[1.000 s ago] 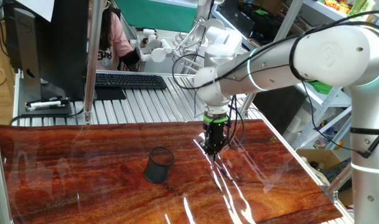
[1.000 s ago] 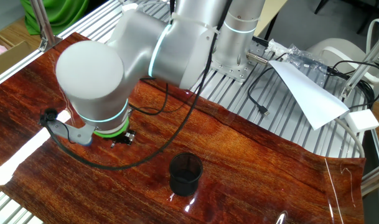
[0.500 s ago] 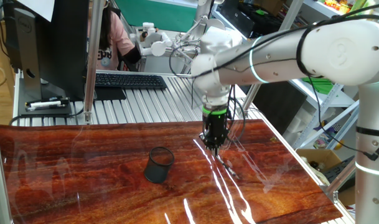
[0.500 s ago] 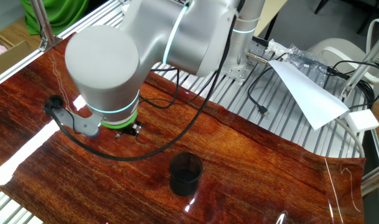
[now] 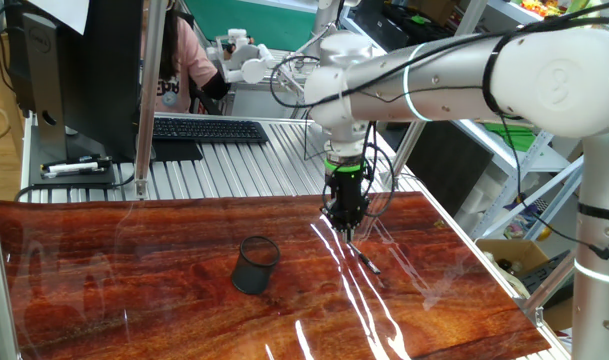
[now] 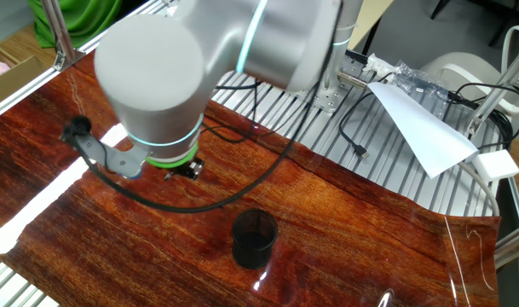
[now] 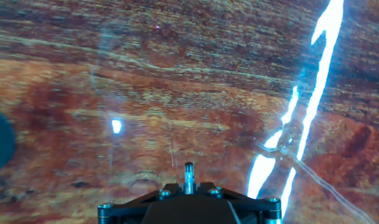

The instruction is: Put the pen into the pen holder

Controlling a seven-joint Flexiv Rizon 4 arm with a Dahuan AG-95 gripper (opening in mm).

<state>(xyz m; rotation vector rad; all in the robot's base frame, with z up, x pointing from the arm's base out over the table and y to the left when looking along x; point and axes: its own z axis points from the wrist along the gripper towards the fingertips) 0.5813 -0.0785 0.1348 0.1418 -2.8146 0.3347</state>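
My gripper (image 5: pixel 348 228) hangs upright over the right middle of the wooden table (image 5: pixel 134 300), a little above the surface. It is shut on the pen (image 7: pixel 188 172), whose thin silvery tip sticks out between the jaws in the hand view; the gripper (image 7: pixel 188 185) shows there only as a black edge at the bottom. The pen holder (image 5: pixel 255 264), a small black mesh cup, stands upright to the gripper's left, apart from it. In the other fixed view the cup (image 6: pixel 253 239) stands to the lower right of the gripper (image 6: pixel 182 170), which the arm mostly hides.
A keyboard (image 5: pixel 209 130) and a monitor (image 5: pixel 64 70) sit on the slatted bench behind the table. A white sheet of paper (image 6: pixel 425 128) and cables (image 6: pixel 357 145) lie by the arm's base. Bright glare streaks (image 7: pixel 307 118) cross the tabletop.
The gripper has lifted a little off the table with the pen in it, and has shifted slightly towards the cup's side in the other fixed view. The cup has not moved.
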